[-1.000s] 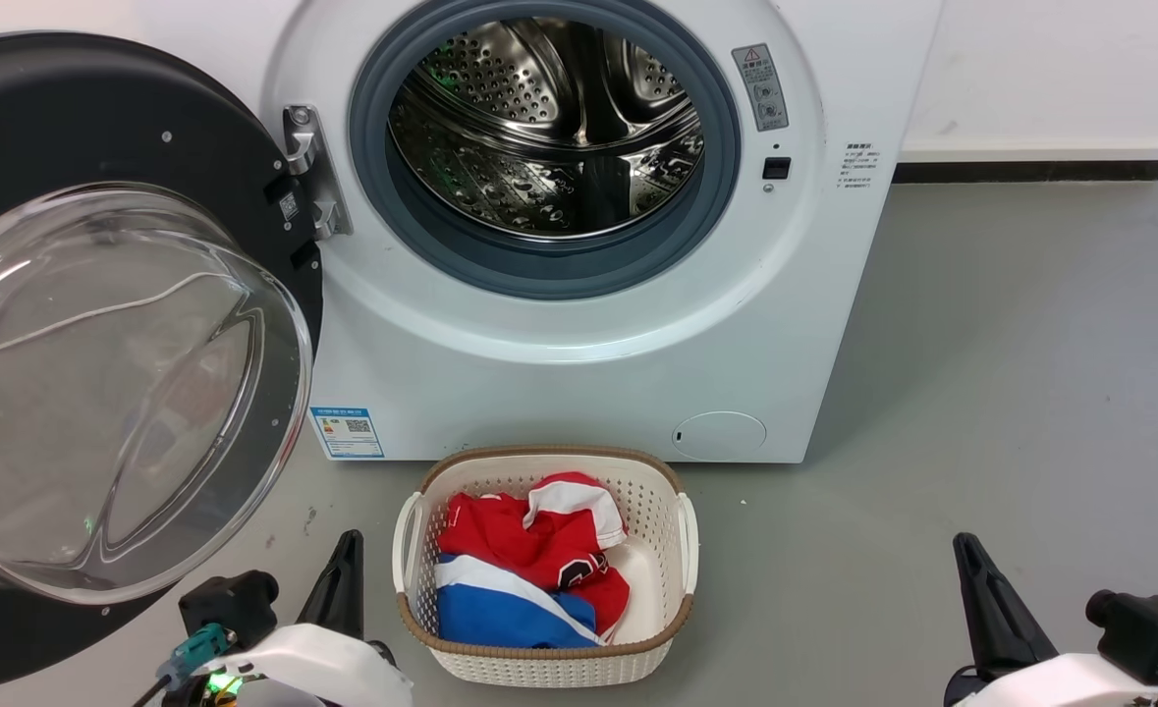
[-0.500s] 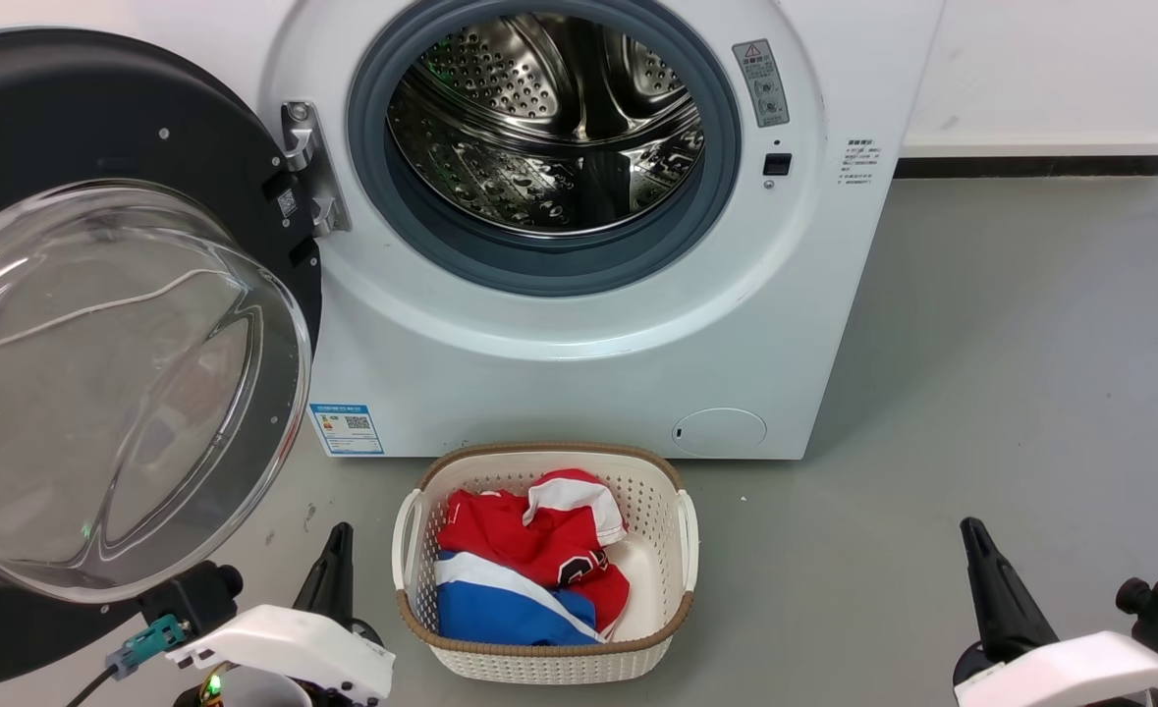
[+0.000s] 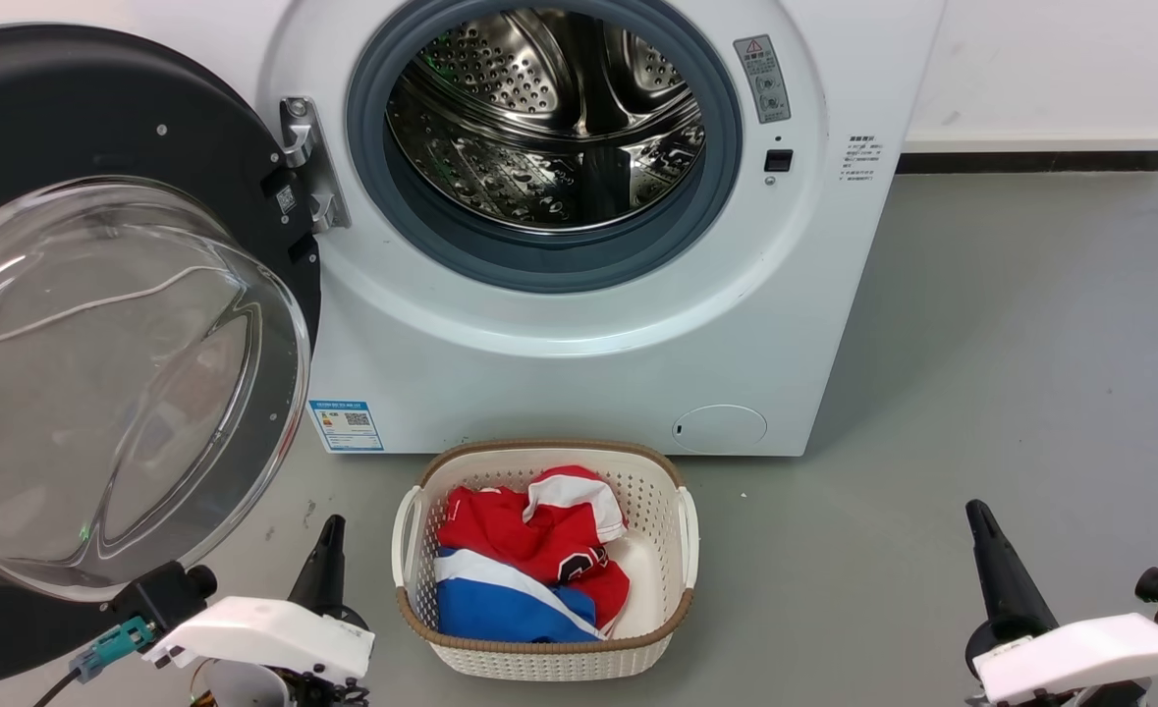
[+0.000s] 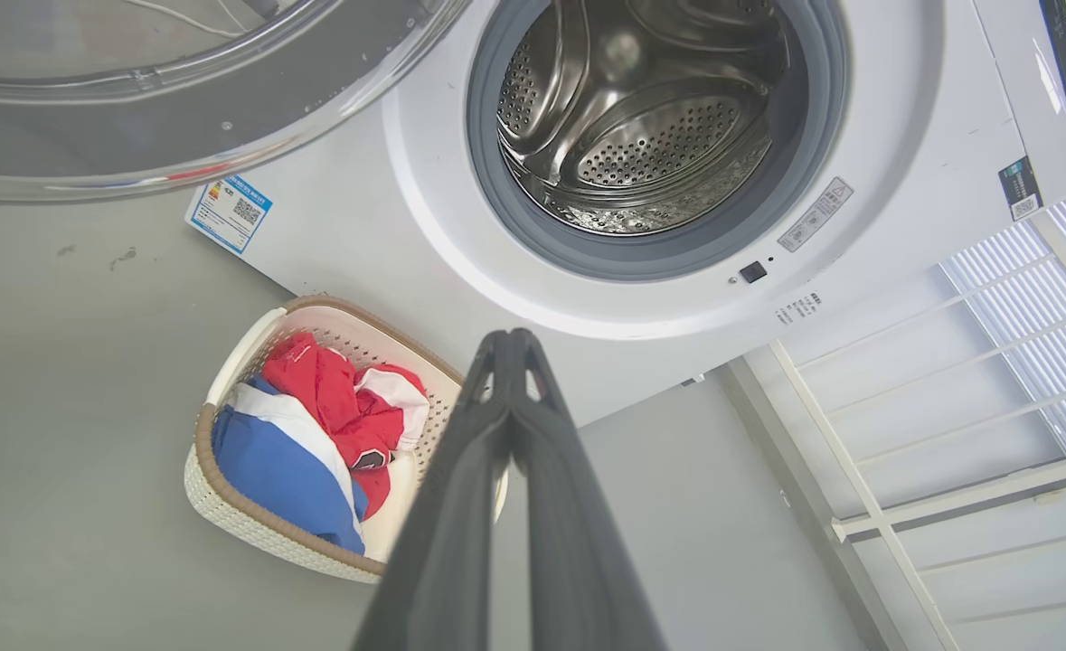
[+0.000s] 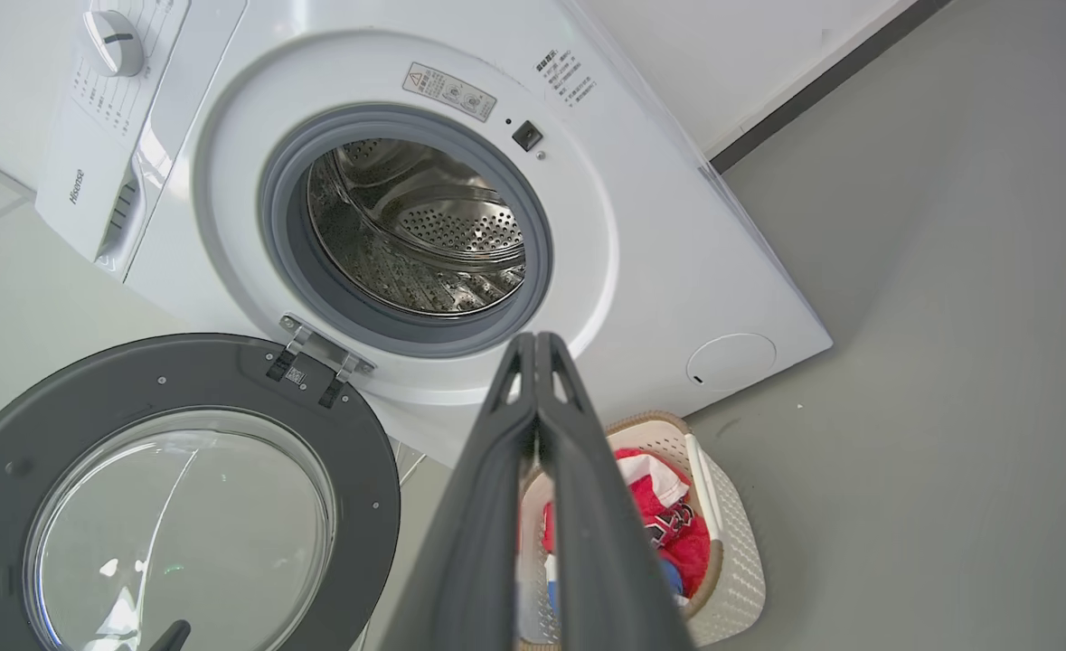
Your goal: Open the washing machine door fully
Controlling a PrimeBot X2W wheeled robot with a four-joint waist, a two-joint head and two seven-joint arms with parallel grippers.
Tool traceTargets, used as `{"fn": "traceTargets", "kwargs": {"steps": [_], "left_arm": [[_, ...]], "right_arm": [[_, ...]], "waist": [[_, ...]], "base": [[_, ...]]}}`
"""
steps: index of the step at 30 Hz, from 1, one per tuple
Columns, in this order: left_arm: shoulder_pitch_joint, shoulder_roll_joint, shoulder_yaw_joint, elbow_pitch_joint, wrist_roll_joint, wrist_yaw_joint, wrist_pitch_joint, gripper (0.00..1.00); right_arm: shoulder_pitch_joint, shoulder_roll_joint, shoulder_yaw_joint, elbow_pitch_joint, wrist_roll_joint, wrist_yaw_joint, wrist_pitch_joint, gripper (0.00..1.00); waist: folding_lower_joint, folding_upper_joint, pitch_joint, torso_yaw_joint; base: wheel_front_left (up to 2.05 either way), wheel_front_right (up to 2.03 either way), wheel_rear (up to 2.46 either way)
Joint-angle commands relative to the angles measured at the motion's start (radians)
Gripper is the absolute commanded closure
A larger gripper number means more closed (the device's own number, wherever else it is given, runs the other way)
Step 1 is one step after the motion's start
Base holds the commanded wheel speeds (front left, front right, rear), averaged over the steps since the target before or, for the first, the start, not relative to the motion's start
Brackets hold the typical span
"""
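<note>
Both clenched on nothing, the left pincer [image 3: 331, 535] and right pincer [image 3: 979, 518] have drifted slightly outward at the head view's lower corners, while the large round glossy black washing machine door [image 3: 127, 344] stays swung wide at left of the big white washing machine [image 3: 579, 363], so opening looks done.

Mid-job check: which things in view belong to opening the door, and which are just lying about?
Job: washing machine door, swung open on its hinge; washing machine.
Lying about: laundry basket; red, white and blue clothes in it.
</note>
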Motion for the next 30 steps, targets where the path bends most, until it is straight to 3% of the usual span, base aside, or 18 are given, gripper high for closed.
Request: {"fn": "traceTargets", "kwargs": {"steps": [1, 7, 30], "left_arm": [[-0.029, -0.001, 0.015, -0.013, -0.022, -0.009, 0.009, 1.00], [-0.033, -0.022, 0.058, -0.013, -0.119, -0.036, 0.039, 1.00], [-0.038, -0.064, 0.142, -0.012, -0.308, -0.089, 0.100, 1.00]], "right_arm": [[-0.028, -0.007, -0.003, -0.006, 0.031, 0.000, 0.002, 1.00], [-0.049, -0.008, -0.009, 0.014, 0.160, 0.000, 0.018, 1.00], [-0.090, -0.008, -0.025, 0.053, 0.412, 0.000, 0.053, 1.00]], "waist": [[-0.0001, 0.0000, 0.000, 0.000], [-0.0001, 0.0000, 0.004, 0.000], [-0.0001, 0.0000, 0.014, -0.001]], "base": [[0.00, 0.00, 0.00], [0.00, 0.00, 0.00], [0.00, 0.00, 0.00]]}}
